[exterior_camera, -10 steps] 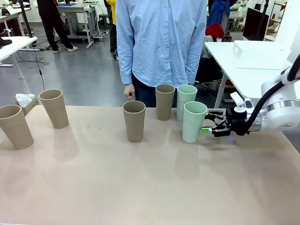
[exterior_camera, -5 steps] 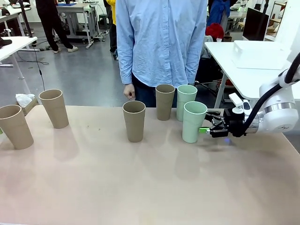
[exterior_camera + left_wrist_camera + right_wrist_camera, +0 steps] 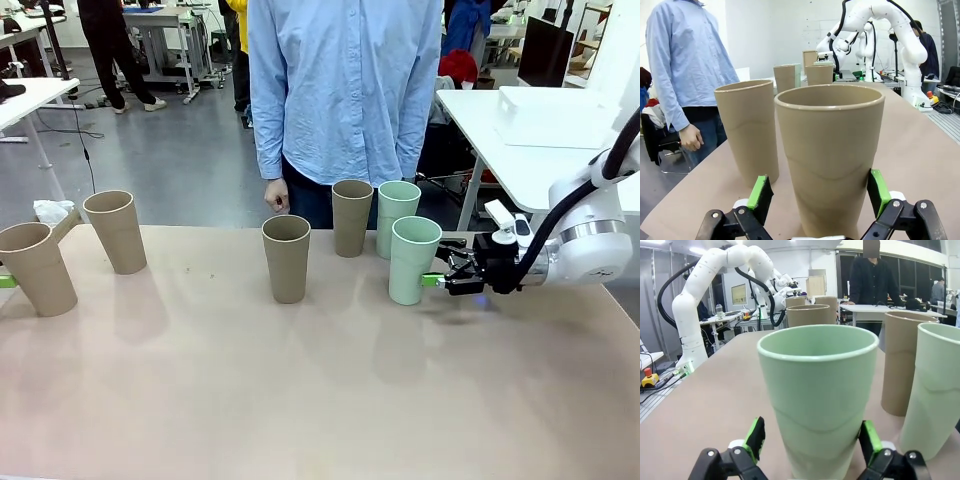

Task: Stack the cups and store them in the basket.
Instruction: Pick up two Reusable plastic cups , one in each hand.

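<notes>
Front view has the beige table (image 3: pixel 300 400) widest, with a person (image 3: pixel 345 90) in a pale blue shirt standing at its far edge. Six cups are on it. The far-left tan cup (image 3: pixel 38 268) is upright, a second tan cup (image 3: pixel 116 232) stands near it, and a third tan cup (image 3: pixel 287 258) is mid-table with a fourth tan cup (image 3: pixel 351 217) behind it. The rear mint cup (image 3: pixel 397 215) stands just behind the front mint cup (image 3: pixel 413 260). The right gripper (image 3: pixel 437 278) straddles the front mint cup, jaws wide, one pad (image 3: pixel 867 440) about touching it. The left gripper (image 3: pixel 819 190) likewise brackets the far-left tan cup, jaws wide, one pad (image 3: pixel 877 192) at its wall.
</notes>
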